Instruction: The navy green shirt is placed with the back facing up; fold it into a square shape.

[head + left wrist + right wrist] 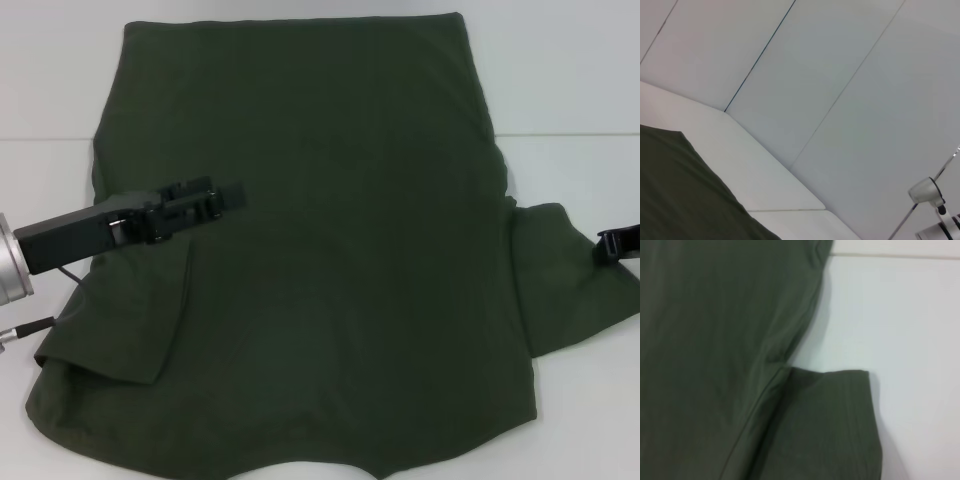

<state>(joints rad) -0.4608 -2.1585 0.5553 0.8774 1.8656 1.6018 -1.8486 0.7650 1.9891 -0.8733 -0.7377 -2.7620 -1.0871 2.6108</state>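
The navy green shirt (340,250) lies spread flat on the white table (580,80), plain side up, with no lettering in view. Its left sleeve (130,310) is folded inward onto the body. Its right sleeve (560,290) lies spread out to the side. My left gripper (228,196) hovers over the shirt's left part, just above the folded sleeve, with no cloth seen in it. My right gripper (612,246) is at the right edge, beside the right sleeve's end. The right wrist view shows the shirt body (705,340) and that sleeve (830,425). The left wrist view shows a shirt corner (680,190).
The white table shows bare on both sides of the shirt, with a seam line (570,134) running across it. The left wrist view shows the white panelled wall (840,75) behind the table and a lamp-like fitting (927,190).
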